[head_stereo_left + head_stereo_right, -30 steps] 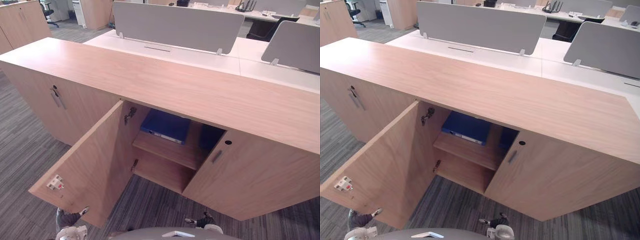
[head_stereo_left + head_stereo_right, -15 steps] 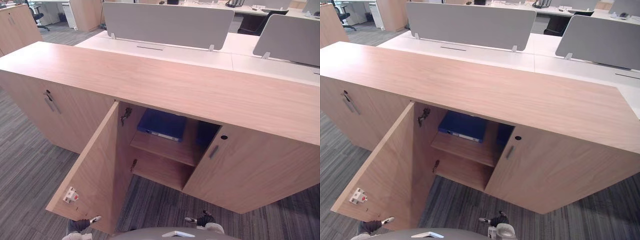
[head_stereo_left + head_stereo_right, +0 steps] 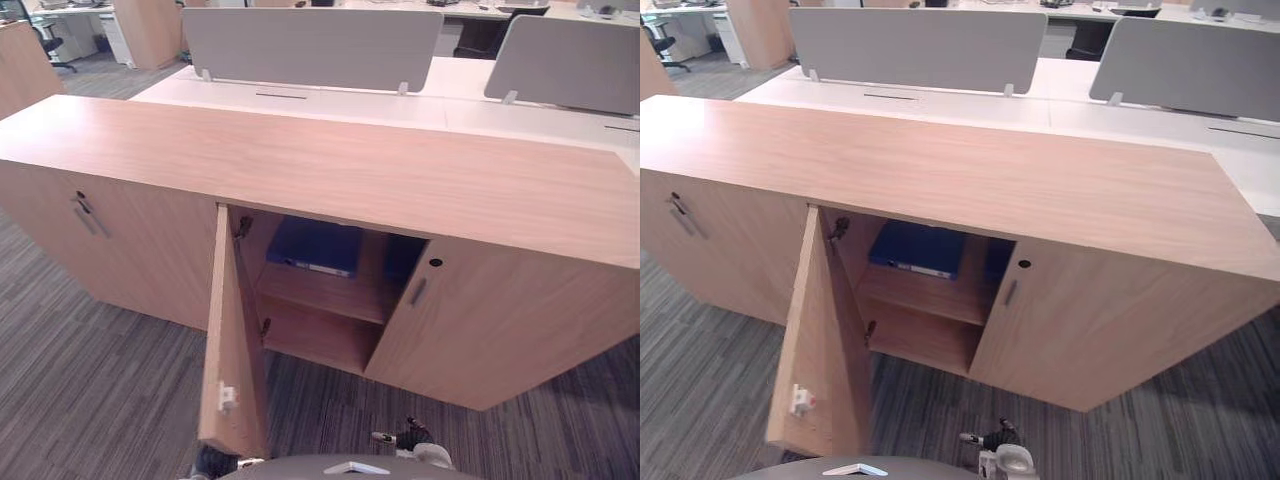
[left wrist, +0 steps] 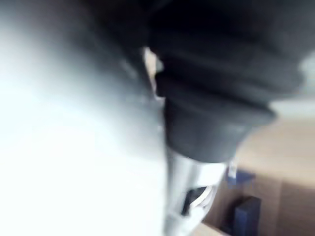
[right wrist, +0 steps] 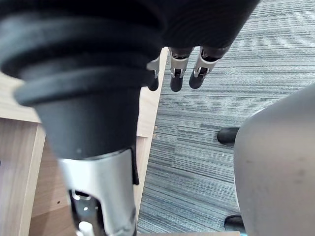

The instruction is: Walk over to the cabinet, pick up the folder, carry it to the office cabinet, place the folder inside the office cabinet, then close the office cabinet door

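The flat blue folder (image 3: 315, 247) lies on the upper wooden shelf (image 3: 335, 292) inside the long light-wood office cabinet (image 3: 330, 170) at the centre of the frame, so I judge only the door is left to do. The cabinet's left wooden door (image 3: 232, 340) stands edge-on toward me, lower left of centre, about half open. My left hand (image 3: 213, 462) sits by the door's bottom corner at the lower edge of the frame; I cannot tell how its fingers are set. My right hand (image 3: 408, 438) hangs at the lower edge, right of centre, with its fingers (image 5: 179, 78) loose and apart, holding nothing.

To do this well, I should press flat on the door's outer face near its free edge and follow the hinge arc. I should also keep my fingers out of the gap until the small white catch (image 3: 229, 396) meets the frame.

A pale strip on the folder's spine is too small to read, and I see no other writing.
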